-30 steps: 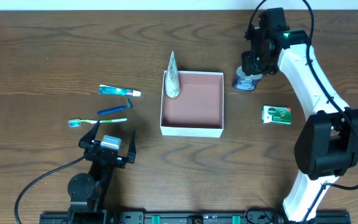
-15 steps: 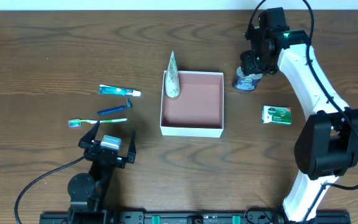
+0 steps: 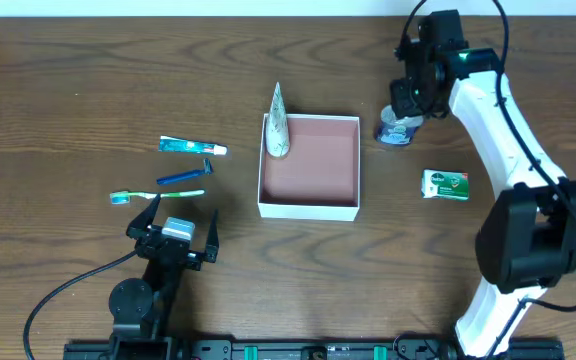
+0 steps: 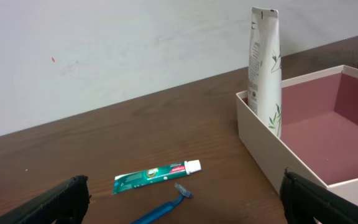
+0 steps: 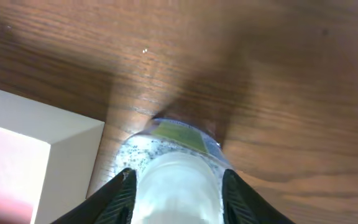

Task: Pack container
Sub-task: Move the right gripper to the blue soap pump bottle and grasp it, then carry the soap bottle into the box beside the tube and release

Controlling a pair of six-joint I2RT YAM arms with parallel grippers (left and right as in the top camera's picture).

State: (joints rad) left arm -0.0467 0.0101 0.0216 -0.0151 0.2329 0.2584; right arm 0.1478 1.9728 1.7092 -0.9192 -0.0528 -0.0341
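The table point(image 3: 88, 80) was dark brown wood with a plain grain. Near its middle sat a square, shallow box point(image 3: 308, 208), white outside and dusty pink inside. Off at nine o'clock from the box lay three things, near one another but apart. A small green and white toothpaste tube point(image 3: 192, 147) lay farthest up, cap toward the box. Just below it was a blue razor point(image 3: 183, 177), and below that a green and blue toothbrush point(image 3: 158, 195), closer to eight o'clock. At two o'clock from the box, just beside its corner, a small bottle point(image 3: 395, 134) with a white cap stood upright. Between three and four o'clock lay a green soap pack point(image 3: 445, 184), well apart from the box.
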